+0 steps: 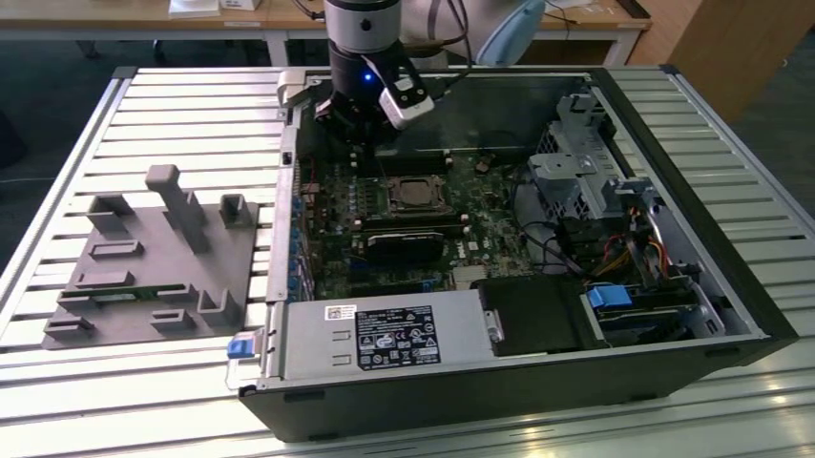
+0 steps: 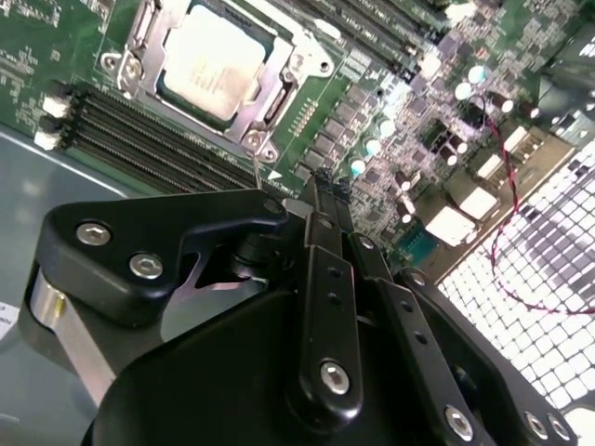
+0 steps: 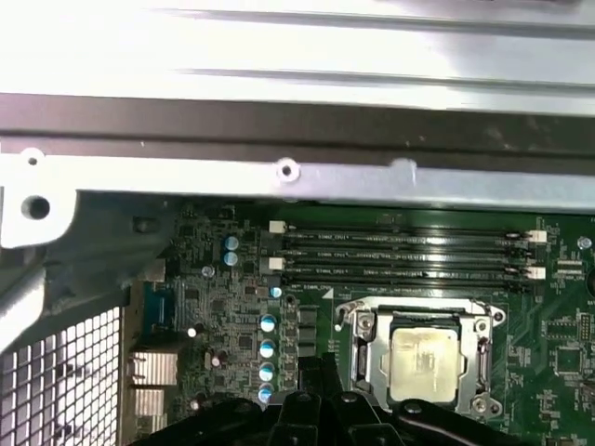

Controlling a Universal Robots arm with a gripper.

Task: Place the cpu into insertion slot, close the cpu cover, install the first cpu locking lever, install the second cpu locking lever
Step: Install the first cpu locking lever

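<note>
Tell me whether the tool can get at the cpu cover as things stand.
Probably yes: the tool hangs near the memory slots, next to the cpu cover, and nothing stands between them or above the cover.

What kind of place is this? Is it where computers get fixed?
Probably a robot lab or workshop: an opened computer sits on a slatted table, a robot arm hangs over it, and desks stand behind.

Little legible: the black label [image 1: 397, 336] and white sticker [image 1: 342, 312] on the power supply [image 1: 312, 355] (at the case's [image 1: 535, 393] near edge) bear print too small to read.
</note>
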